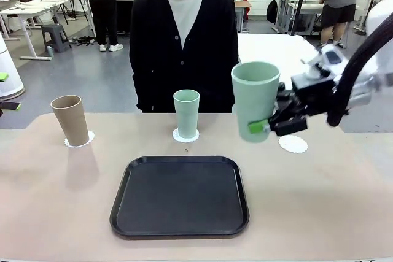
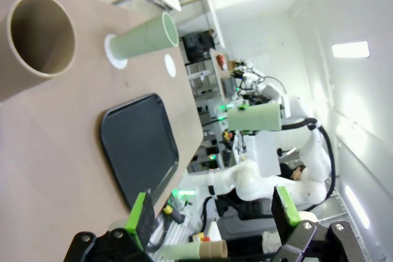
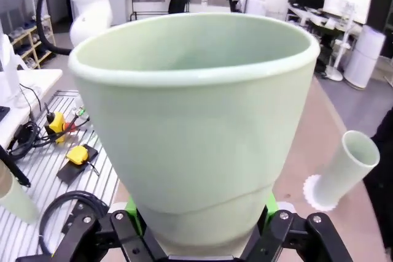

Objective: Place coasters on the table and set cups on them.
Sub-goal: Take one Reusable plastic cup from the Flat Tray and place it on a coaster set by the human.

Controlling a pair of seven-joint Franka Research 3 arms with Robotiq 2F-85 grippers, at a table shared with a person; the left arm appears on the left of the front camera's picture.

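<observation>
While the right gripper (image 1: 268, 128) grasps a mint cup (image 1: 255, 100) low on its body, the cup hangs in the air above the table (image 1: 344, 200), just left of a bare coaster (image 1: 293, 144). Farther left, another mint cup (image 1: 186, 113) and a tan cup (image 1: 70, 119) stand on coasters. The left gripper (image 2: 212, 214) is spread wide, holding nothing.

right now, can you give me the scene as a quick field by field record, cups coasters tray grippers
tan cup: upright on the left coaster
middle mint cup: upright on the centre coaster
held mint cup: upright, in the air, gripped low on its side
right gripper: shut on the held mint cup
bare coaster: on the table, right of the held cup, no cup on it
left gripper: open, holding nothing
tray: black, nothing on it
person: standing at the far side
</observation>
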